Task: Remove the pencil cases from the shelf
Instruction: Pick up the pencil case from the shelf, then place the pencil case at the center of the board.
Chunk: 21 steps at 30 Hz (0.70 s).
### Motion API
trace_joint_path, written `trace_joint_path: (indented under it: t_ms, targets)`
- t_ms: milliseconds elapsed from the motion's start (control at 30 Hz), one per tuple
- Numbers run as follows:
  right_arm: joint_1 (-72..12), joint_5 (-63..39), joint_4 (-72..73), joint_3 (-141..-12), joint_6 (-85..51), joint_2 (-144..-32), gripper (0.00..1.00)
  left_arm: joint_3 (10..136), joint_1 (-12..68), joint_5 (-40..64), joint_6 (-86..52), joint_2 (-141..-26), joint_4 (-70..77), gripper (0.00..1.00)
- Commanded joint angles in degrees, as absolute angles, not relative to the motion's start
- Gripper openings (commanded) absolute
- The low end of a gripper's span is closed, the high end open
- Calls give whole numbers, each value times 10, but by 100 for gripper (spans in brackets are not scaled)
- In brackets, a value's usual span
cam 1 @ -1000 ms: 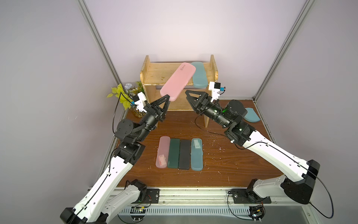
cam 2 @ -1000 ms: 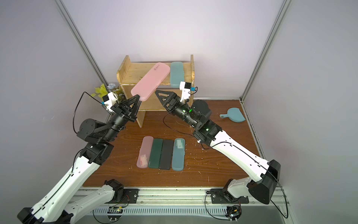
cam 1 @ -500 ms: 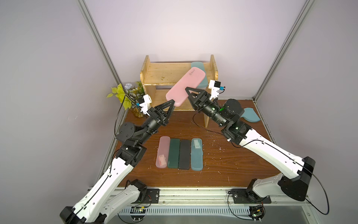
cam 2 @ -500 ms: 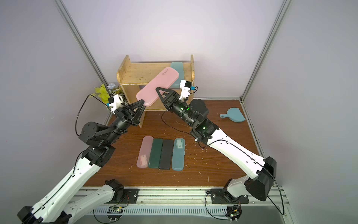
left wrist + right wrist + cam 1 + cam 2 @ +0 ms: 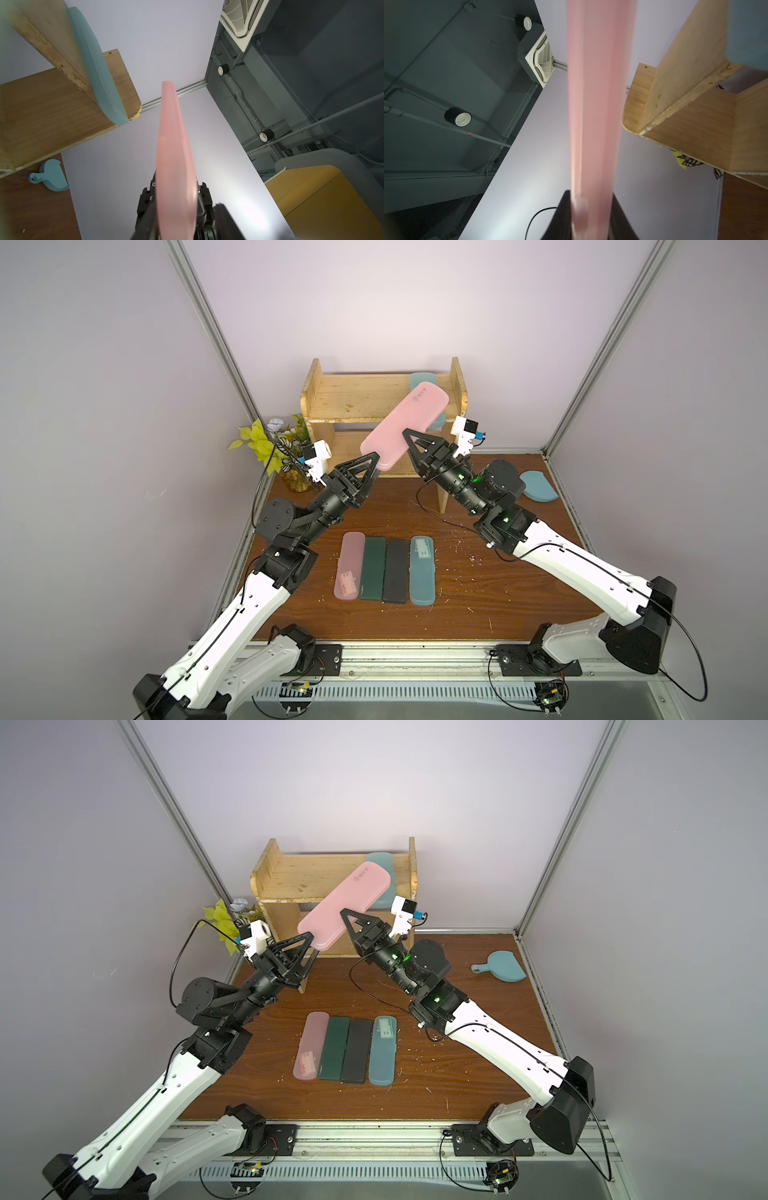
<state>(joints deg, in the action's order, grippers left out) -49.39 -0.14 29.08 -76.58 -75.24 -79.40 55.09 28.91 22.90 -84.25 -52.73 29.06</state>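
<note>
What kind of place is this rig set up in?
Probably a robot test cell in a lab or workshop: plain grey panels on aluminium posts box in the table, the arms mount on a rail, and a wrist view shows exposed ceiling pipes and an air-conditioner cassette.

White arm links [image 5: 232, 626], black joints [image 5: 278, 516], looping black cables [image 5: 539, 210].

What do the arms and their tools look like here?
Left arm and right arm: white shells, black joints and bases, thin black cables. Left tool and right tool: black, triangular open-frame fingers. Green lights glow on the right arm.
</note>
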Motion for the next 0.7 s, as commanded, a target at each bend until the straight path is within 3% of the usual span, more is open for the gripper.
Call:
trace_joint_path:
  t_ms: [0, 133, 433, 667]
  targets:
    - [-495, 15, 300, -739, -731, -753, 19, 555, 294, 228, -825, -514, 275, 70]
    - [-494, 32, 273, -670, -706, -699, 20, 552, 294, 201, -801, -495, 194, 83]
    - [-483, 49, 168, -491, -684, -539, 20, 548, 293, 139, -737, -455, -5, 86]
    - [-433, -18, -1, -417, -609, -451, 21, 532, 291, 128, -730, -442, -37, 87]
